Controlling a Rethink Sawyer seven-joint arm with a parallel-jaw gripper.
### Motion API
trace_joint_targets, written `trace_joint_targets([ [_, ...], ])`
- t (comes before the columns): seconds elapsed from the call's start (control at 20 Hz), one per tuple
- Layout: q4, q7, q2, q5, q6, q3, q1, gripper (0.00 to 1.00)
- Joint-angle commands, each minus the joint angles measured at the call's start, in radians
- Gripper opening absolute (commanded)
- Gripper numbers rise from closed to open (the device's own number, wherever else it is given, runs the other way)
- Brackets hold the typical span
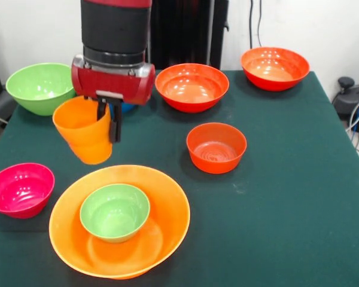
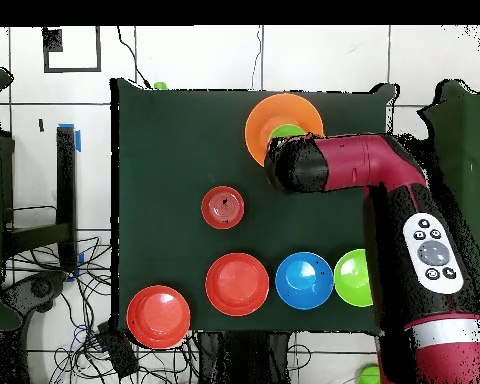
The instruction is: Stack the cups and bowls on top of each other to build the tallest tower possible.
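My gripper (image 1: 108, 124) is shut on the rim of the orange cup (image 1: 82, 133) and holds it tilted above the table. It hangs just behind the largest orange bowl (image 1: 167, 209), which has the small green bowl (image 1: 115, 210) upright inside it. The small red-orange bowl (image 1: 216, 147) sits alone to the right. In the overhead view my arm's head (image 2: 284, 165) covers the cup and part of the orange bowl (image 2: 259, 120) and green bowl (image 2: 287, 130). The green cup does not show on the table.
A pink bowl (image 1: 20, 189) sits at the left near the big orange bowl. A large green bowl (image 1: 40, 87) is at the far left. Two red-orange bowls (image 1: 192, 87) (image 1: 274, 67) stand at the back. A blue bowl (image 2: 304, 280) is mostly hidden behind my gripper.
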State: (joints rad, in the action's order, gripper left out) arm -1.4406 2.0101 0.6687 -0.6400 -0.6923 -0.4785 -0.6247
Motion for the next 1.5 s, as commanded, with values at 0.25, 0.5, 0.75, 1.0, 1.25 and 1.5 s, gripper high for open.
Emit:
trace_joint_targets([
  [0.25, 0.065, -0.372, -0.006, 0.027, -0.217, -0.123, -0.007, 0.00],
  [0.5, 0.059, -0.308, -0.071, 0.018, -0.171, -0.117, -0.004, 0.00],
  [0.75, 0.082, -0.269, -0.161, -0.017, -0.076, -0.117, 0.004, 0.00],
  [1.0, 0.112, -0.285, -0.188, -0.055, -0.095, -0.101, 0.018, 0.00],
  [1.25, 0.113, -0.250, -0.232, -0.104, -0.035, -0.076, 0.022, 0.00],
  [1.5, 0.124, -0.201, -0.234, -0.168, -0.012, -0.039, 0.060, 0.00],
])
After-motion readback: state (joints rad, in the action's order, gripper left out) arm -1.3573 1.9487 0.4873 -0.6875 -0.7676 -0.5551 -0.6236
